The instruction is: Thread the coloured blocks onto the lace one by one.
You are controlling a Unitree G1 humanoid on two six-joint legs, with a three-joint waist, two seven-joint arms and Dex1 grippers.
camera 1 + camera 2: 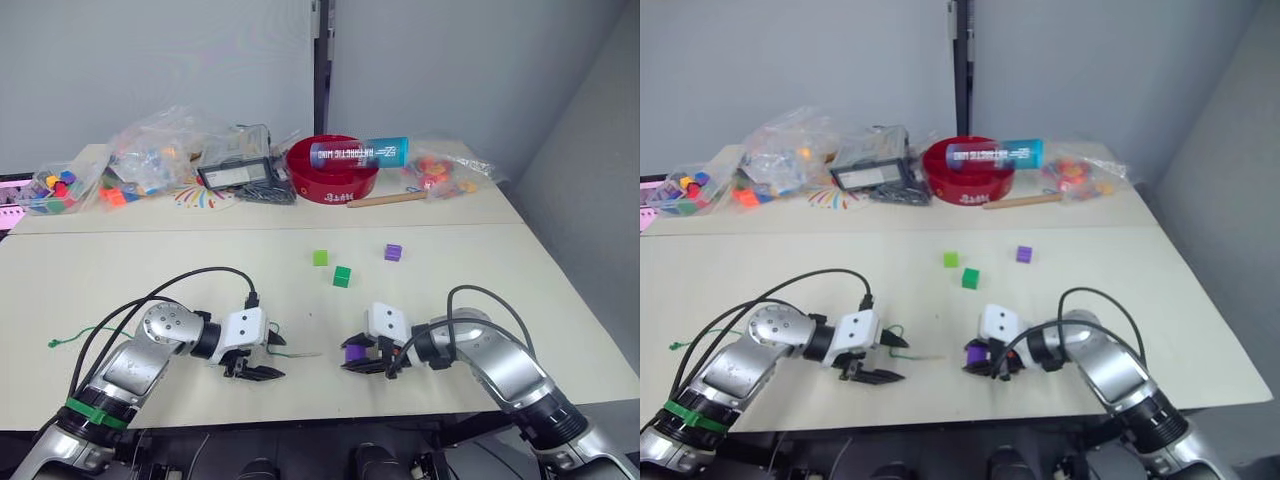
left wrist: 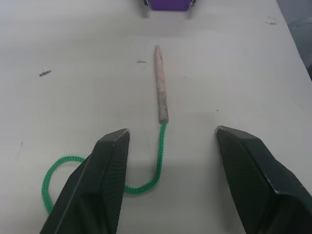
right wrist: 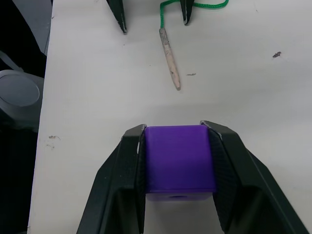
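The lace (image 2: 158,156) is a thin green string lying on the table, its pale stiff tip (image 2: 161,83) pointing toward my right gripper. My left gripper (image 1: 272,356) is open low over the table, one finger on each side of the lace just behind the tip, not holding it. The lace's far end (image 1: 52,343) trails off to the left. My right gripper (image 1: 355,355) is shut on a purple block (image 3: 179,163) and faces the tip a short way off. A light green block (image 1: 320,258), a dark green block (image 1: 342,277) and another purple block (image 1: 393,252) lie farther back.
At the back stand a red bowl (image 1: 333,175) with a teal tube (image 1: 358,152) across it, a black device (image 1: 237,172), a wooden stick (image 1: 385,200), and clear bags of toy pieces (image 1: 160,150) (image 1: 440,172). A box of pieces (image 1: 50,190) sits far left.
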